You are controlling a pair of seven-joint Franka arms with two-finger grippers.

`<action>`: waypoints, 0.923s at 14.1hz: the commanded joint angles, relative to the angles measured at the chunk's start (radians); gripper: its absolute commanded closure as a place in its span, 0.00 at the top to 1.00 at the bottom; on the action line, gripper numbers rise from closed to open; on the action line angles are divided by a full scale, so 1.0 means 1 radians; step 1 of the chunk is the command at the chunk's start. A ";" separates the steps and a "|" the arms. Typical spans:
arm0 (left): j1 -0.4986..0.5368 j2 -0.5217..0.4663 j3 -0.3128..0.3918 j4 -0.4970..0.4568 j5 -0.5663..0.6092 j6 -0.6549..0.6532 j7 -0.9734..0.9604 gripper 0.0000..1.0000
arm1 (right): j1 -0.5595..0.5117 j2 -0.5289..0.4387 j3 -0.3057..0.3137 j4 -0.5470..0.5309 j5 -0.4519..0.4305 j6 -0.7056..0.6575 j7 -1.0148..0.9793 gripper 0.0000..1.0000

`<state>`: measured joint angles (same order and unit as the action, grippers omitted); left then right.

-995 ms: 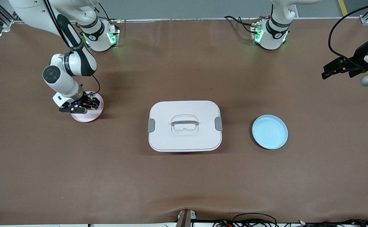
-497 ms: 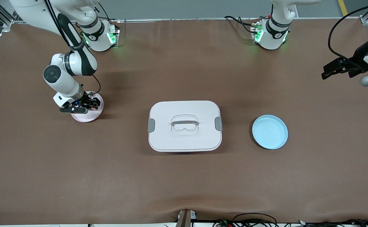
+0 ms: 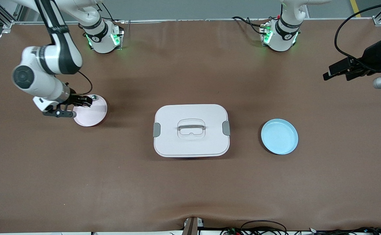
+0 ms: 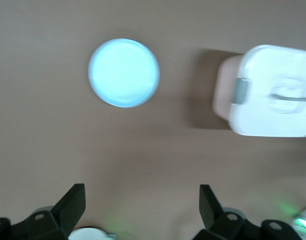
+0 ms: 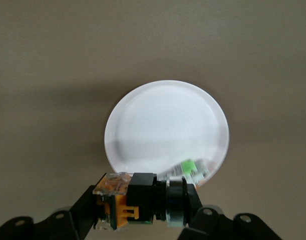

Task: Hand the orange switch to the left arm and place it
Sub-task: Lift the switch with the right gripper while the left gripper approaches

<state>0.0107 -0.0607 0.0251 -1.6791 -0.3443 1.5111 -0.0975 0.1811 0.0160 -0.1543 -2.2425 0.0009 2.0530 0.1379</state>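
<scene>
Brown cloth covers the whole desk [image 3: 190,189]. At the right arm's end, the right pincer [image 3: 83,101] hangs over the rim of the pink plate [image 3: 92,114]. Its fingers are closed on the orange switch [image 5: 142,200], so the switch is up in the air, off the plate. Just under the pincer, a small green part [image 5: 193,170] lies on the plate's rim.

Next comes the box [image 3: 191,130], in the middle of the desk, well apart from that pincer. Its lid is on, with a handle [image 3: 191,127] in the top and a grey latch [image 3: 157,129] at each end.

After that, the blue plate [image 3: 279,136] sits near the left arm's end. It has nothing in it.

Last, the left pincer [image 3: 340,70] is up high over the bare desk at that end, well apart from the blue plate. Its fingers [image 4: 72,202] are spread wide and hold nothing. That arm has begun to move.

I think the step now is to carry the switch toward the other arm. To do it well, the right pincer should grip tight, go up high, and pass over or around the box without bumping it. The left pincer should keep wide open and meet it in the air, clear of the box, then close before the right one lets go.
</scene>
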 commanded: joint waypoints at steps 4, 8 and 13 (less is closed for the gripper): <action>0.081 -0.135 -0.001 -0.248 -0.318 0.078 0.119 1.00 | 0.050 0.024 -0.001 0.285 0.160 -0.331 0.222 0.00; 0.077 -0.289 -0.017 -0.492 -0.502 0.234 0.215 1.00 | 0.151 0.036 -0.001 0.397 0.283 -0.387 0.475 0.00; 0.080 -0.409 -0.125 -0.694 -0.706 0.392 0.280 1.00 | 0.241 0.076 -0.002 0.518 0.461 -0.386 0.742 0.00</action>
<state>0.0830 -0.3954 -0.0539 -2.2877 -0.9862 1.8436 0.1638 0.3990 0.0569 -0.1441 -1.7956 0.4047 1.6929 0.7988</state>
